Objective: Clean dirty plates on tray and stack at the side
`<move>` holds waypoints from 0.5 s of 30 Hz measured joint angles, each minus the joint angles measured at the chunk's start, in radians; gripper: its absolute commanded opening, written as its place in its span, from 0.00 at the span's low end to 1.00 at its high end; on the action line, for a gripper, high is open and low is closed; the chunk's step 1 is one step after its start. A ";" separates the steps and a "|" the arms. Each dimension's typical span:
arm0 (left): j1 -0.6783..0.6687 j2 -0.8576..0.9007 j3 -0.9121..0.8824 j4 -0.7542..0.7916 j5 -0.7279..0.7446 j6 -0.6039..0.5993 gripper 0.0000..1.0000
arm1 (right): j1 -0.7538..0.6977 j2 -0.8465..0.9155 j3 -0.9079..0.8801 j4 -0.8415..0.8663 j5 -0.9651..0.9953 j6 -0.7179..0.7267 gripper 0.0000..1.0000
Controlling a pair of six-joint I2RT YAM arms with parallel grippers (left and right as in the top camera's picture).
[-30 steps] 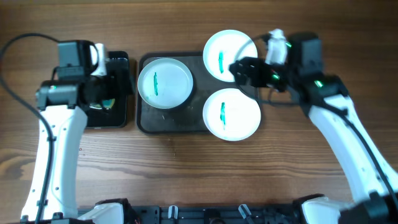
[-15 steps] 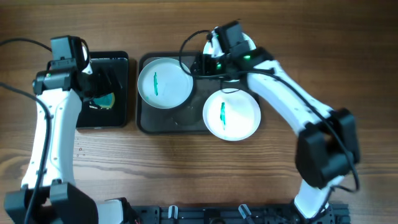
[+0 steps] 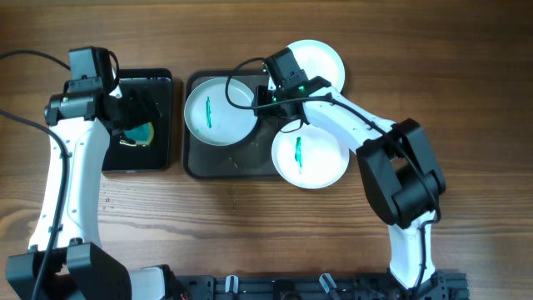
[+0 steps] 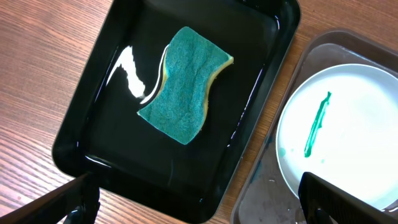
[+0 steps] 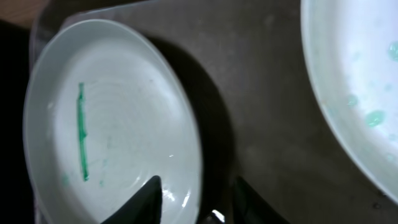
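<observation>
Three white plates, each with a teal smear, show in the overhead view. One plate point(image 3: 218, 112) lies on the left of the dark grey tray point(image 3: 233, 165), one point(image 3: 321, 60) sits at the tray's top right corner, and one point(image 3: 312, 154) overlaps its right edge. My right gripper point(image 3: 260, 93) is at the right rim of the plate on the tray. In the right wrist view that plate point(image 5: 112, 118) has its rim between the half-closed fingers of the gripper point(image 5: 199, 202), one finger inside and one outside, with gaps showing. My left gripper point(image 4: 202, 208) hangs wide open above the black dish.
A glossy black dish point(image 4: 93, 143) left of the tray holds a teal sponge point(image 4: 183, 84), also seen from overhead as the sponge point(image 3: 141, 133). Another plate point(image 5: 354, 81) lies close to the right of my right gripper. Bare wooden table point(image 3: 250, 233) lies in front.
My right arm has swung left from the top right plate to the rim of the plate on the tray, and its jaws have narrowed. The left arm has shifted slightly over the black dish.
</observation>
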 measured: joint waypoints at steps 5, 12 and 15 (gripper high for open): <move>0.000 0.000 0.000 0.000 -0.001 0.000 1.00 | 0.000 0.031 0.000 0.027 0.021 0.001 0.29; 0.000 0.000 0.000 0.007 -0.002 0.000 1.00 | 0.005 0.053 0.001 0.039 0.020 -0.020 0.17; 0.000 0.000 0.000 0.007 -0.002 0.000 1.00 | 0.010 0.059 0.001 0.043 0.021 -0.026 0.14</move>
